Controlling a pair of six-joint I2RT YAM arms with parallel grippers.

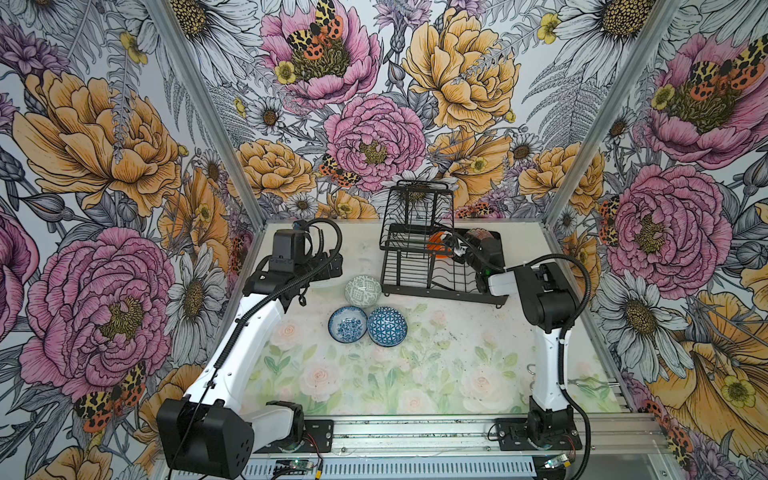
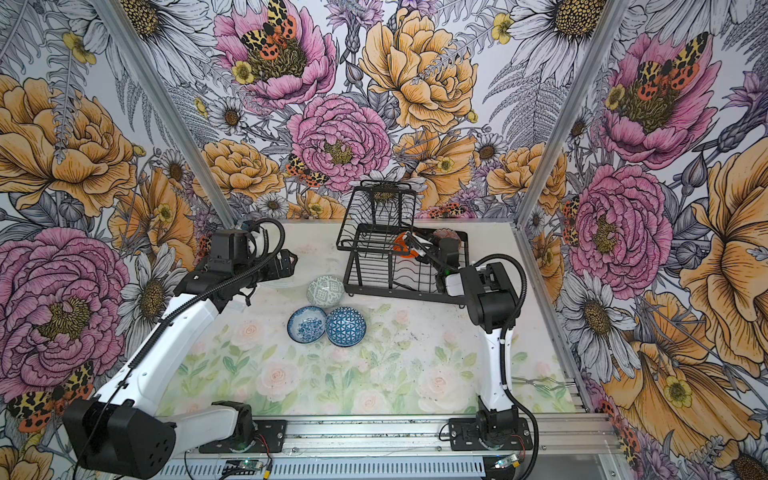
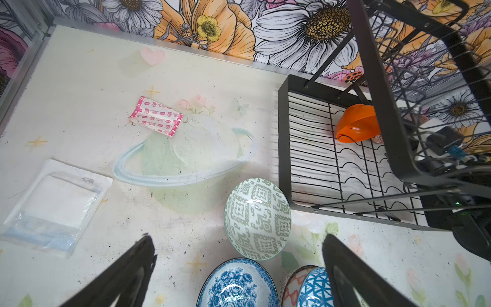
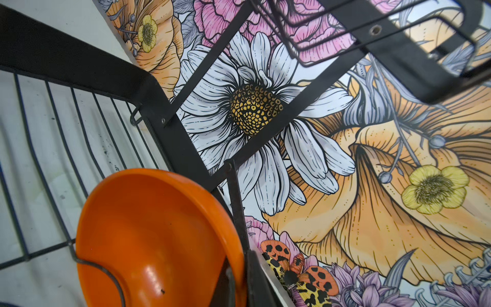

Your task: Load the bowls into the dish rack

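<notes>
My right gripper (image 4: 243, 271): pinched shut on orange bowl (image 4: 159, 239) rim, bowl on edge inside dish rack (image 3: 283, 138) | my left gripper (image 3: 237, 236): spread wide, empty, held high to the left of grey-green bowl (image 3: 257, 218) just outside dish rack.

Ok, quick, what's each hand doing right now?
Left hand: open, holding nothing.
Right hand: closed, apparently pinching the rim of the orange bowl inside the dish rack.
</notes>
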